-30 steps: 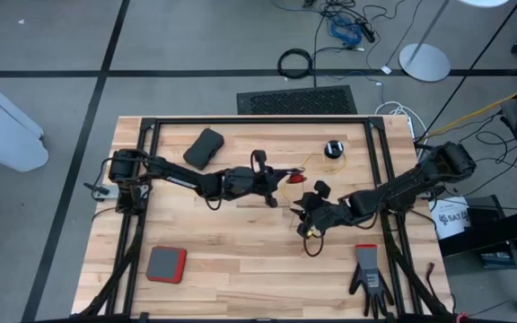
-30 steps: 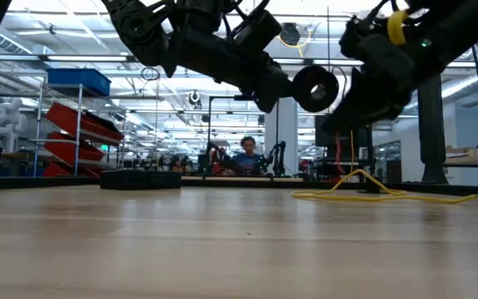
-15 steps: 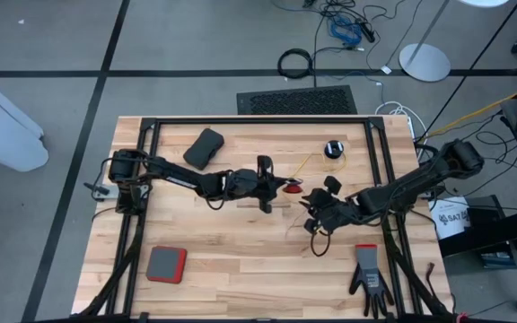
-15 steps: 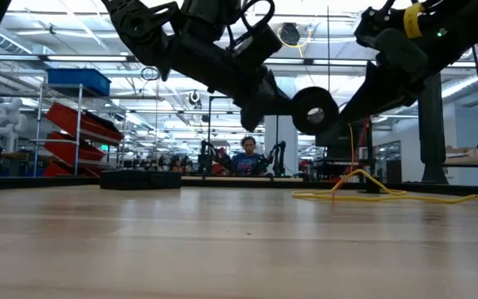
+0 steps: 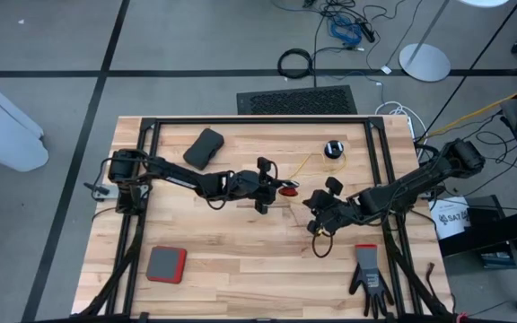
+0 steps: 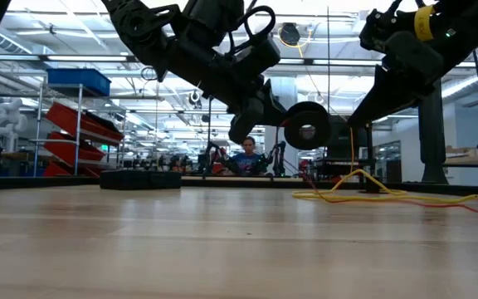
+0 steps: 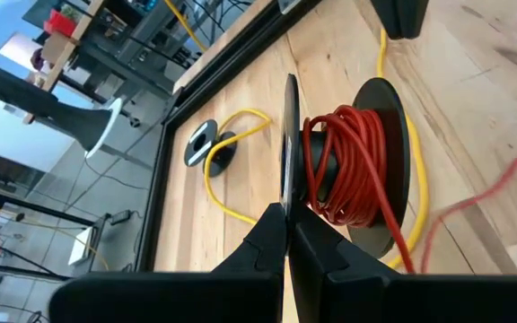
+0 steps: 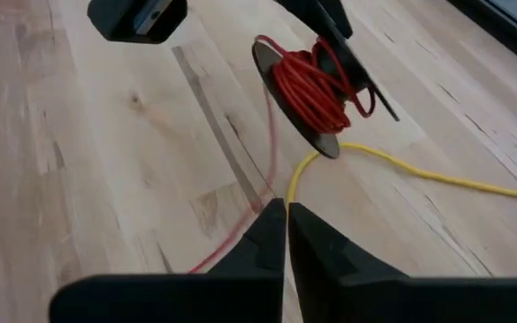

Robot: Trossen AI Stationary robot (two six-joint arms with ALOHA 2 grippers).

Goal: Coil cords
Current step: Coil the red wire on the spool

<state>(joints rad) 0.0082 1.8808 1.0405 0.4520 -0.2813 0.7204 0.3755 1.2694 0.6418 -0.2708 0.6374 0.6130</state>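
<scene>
My left gripper (image 7: 287,235) is shut on a black reel (image 5: 290,189) wound with the red cord (image 7: 348,170), held above the table's middle. A loose red strand (image 8: 271,144) runs from the reel down to the table. My right gripper (image 8: 285,211) is shut just to the reel's right. A second small reel (image 5: 333,149) lies flat near the far edge. Its yellow cord (image 8: 420,175) trails over the wood and passes under my right fingertips. My left gripper pinches the rim of one thin black flange (image 7: 288,179) between its two fingers, edge-on, coming from the table's left. The reel is lifted clear, its axle roughly level. My right gripper is shut, slanting down from the table's right. From the reel the strand drops to the table (image 8: 206,258).
A dark grey pouch (image 5: 204,148) lies at the far left, a red and grey block (image 5: 165,264) at the near left, a black glove (image 5: 368,274) at the near right. Black frame rails (image 5: 258,119) border the table. Yellow cord loops (image 6: 372,195) lie on the wood.
My right gripper has shut and drawn a little toward the table's right edge. My left gripper has tipped down and rolled. The reel has sunk lower and turned with it. A red strand has come to lie on the table at the right.
</scene>
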